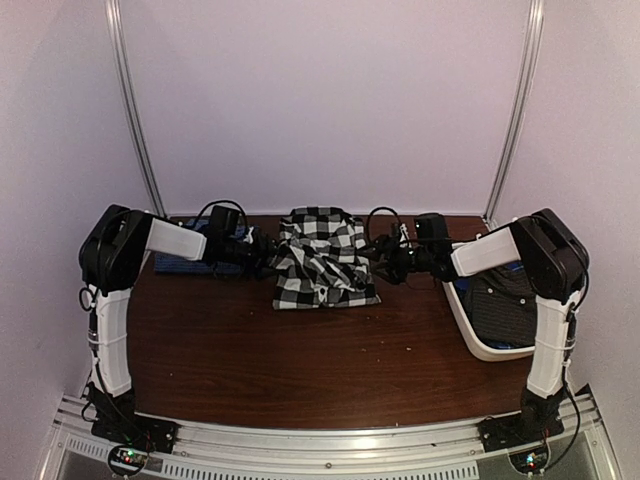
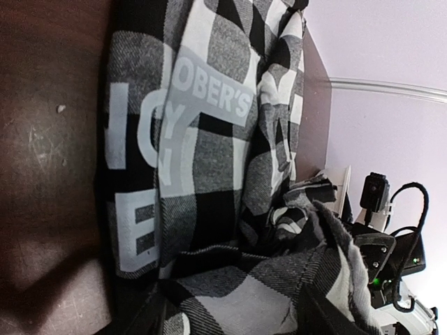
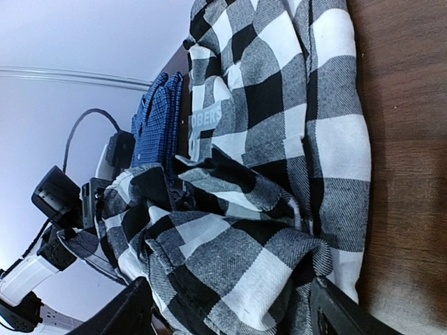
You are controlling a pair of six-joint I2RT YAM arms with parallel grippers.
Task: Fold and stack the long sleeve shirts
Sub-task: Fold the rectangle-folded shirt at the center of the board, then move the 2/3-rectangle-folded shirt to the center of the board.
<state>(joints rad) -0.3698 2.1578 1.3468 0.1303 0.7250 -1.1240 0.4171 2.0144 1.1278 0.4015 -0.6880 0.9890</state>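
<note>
The black-and-white checked shirt [image 1: 322, 258] lies bunched at the back middle of the table, with grey printed lettering on it [image 2: 209, 91]. My left gripper [image 1: 262, 252] is at its left edge and my right gripper [image 1: 386, 258] at its right edge. In the left wrist view the left gripper [image 2: 234, 321] has its fingers wide apart with a fold of checked cloth between them. The right gripper [image 3: 234, 314] stands the same way in its wrist view. The dark blue shirt [image 1: 180, 262] lies folded behind the left arm. The dark charcoal dotted shirt [image 1: 505, 298] lies in the basket.
The white oval basket [image 1: 470, 325] stands at the table's right edge, beside the right arm. The brown table [image 1: 300, 370] runs forward to the arm bases. White walls close the back and both sides.
</note>
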